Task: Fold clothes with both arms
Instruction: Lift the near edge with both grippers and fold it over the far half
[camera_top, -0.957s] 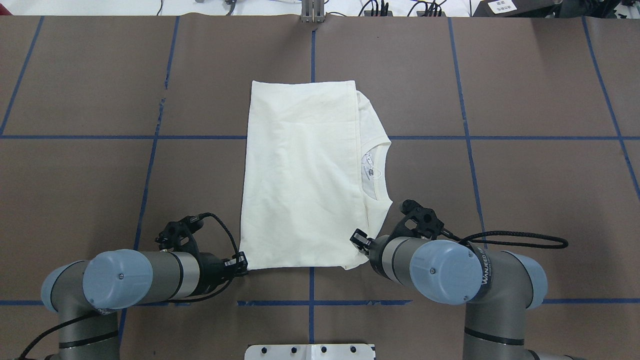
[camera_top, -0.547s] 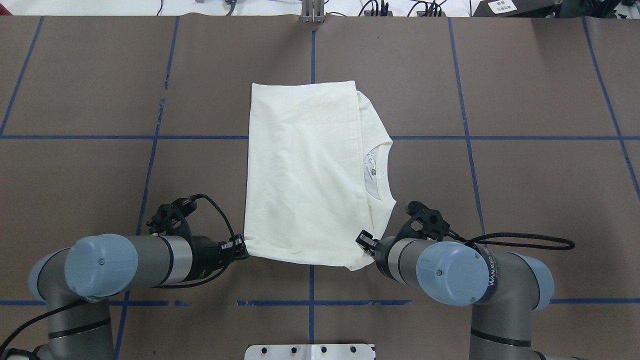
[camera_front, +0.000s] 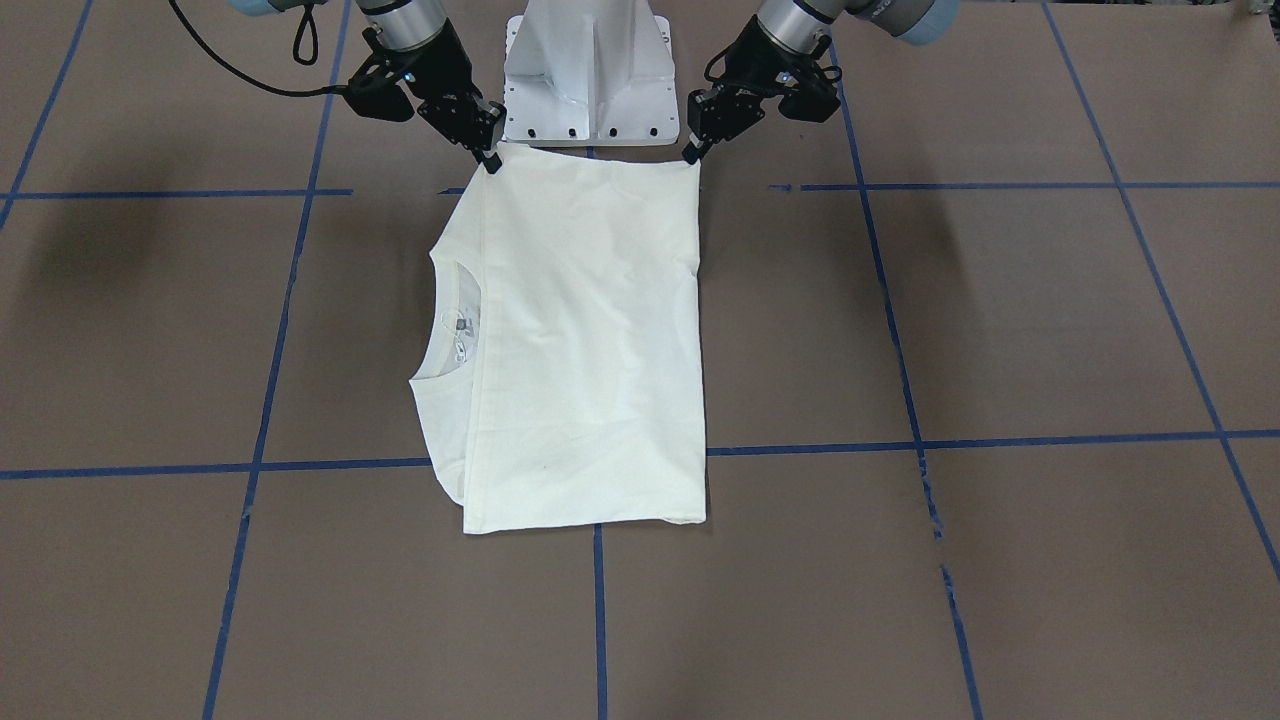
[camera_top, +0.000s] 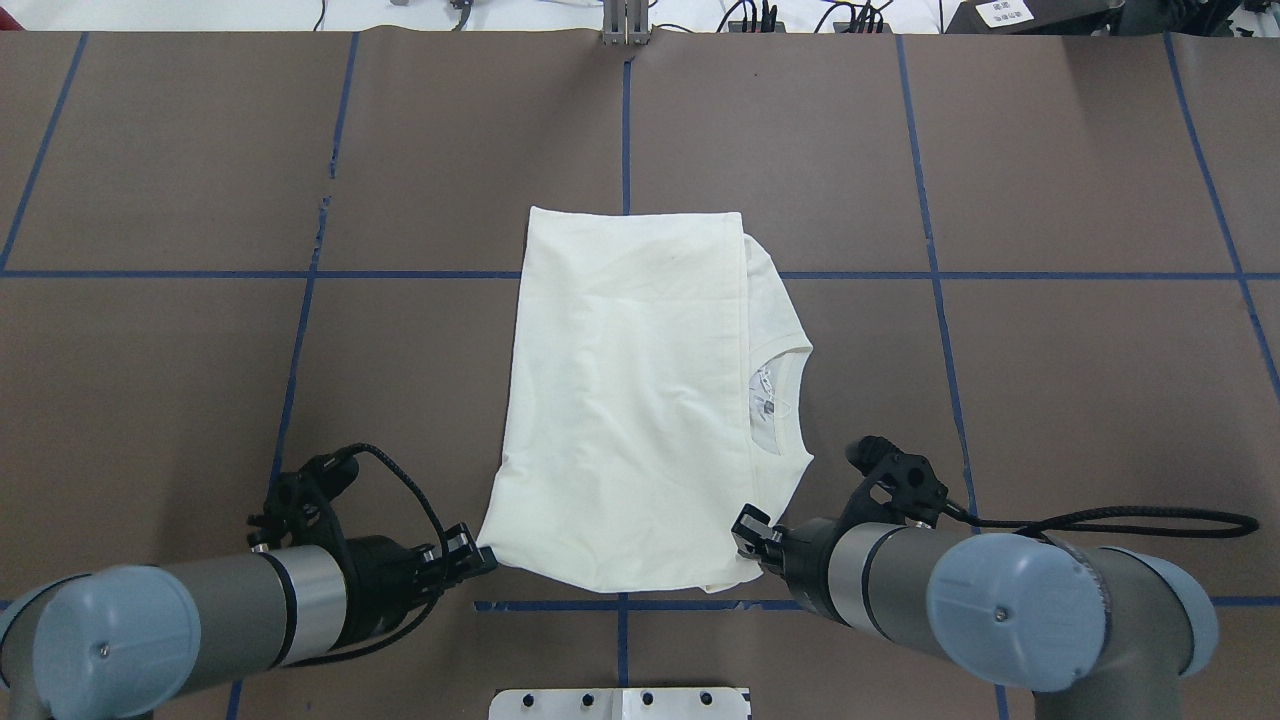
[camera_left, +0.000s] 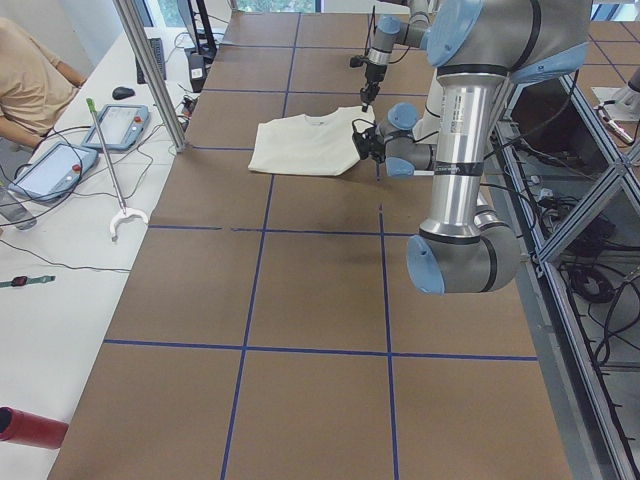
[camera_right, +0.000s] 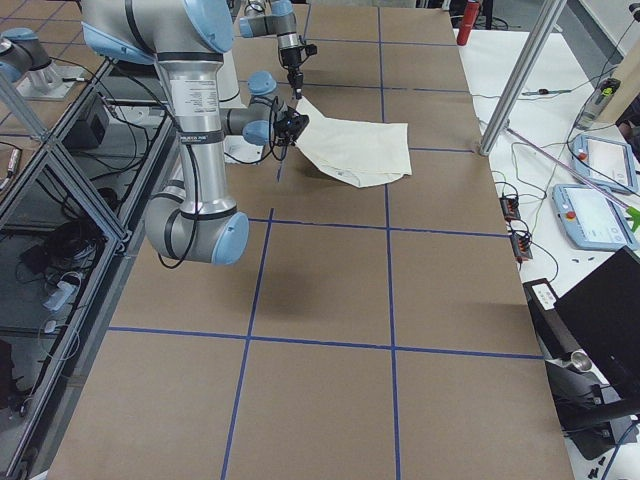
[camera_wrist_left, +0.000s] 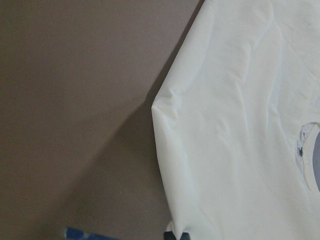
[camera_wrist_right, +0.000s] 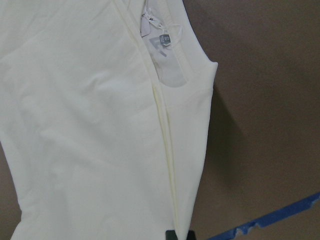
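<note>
The cream shirt (camera_top: 630, 400) lies folded on the brown table, plain side up, collar and neck label (camera_top: 770, 385) showing at its right; the cat print is hidden. My left gripper (camera_top: 487, 560) is shut on the shirt's near left corner. My right gripper (camera_top: 748, 530) is shut on the near right corner. Both hold the near edge lifted off the table. In the front-facing view the left gripper (camera_front: 691, 155) is on the right and the right gripper (camera_front: 492, 165) on the left. Both wrist views show the shirt (camera_wrist_left: 235, 125) (camera_wrist_right: 90, 125) running up from a fingertip (camera_wrist_left: 177, 235) (camera_wrist_right: 178, 234).
The white pedestal base (camera_top: 620, 703) sits at the table's near edge between the arms. Blue tape lines (camera_top: 620, 605) grid the brown table. A metal post (camera_left: 150, 70), tablets (camera_left: 50, 170) and a seated person (camera_left: 30, 80) are along the far side.
Both grippers have drawn back toward the robot's base, still holding the near corners. The shirt has slid toward the robot with them, its far edge coming nearer.
</note>
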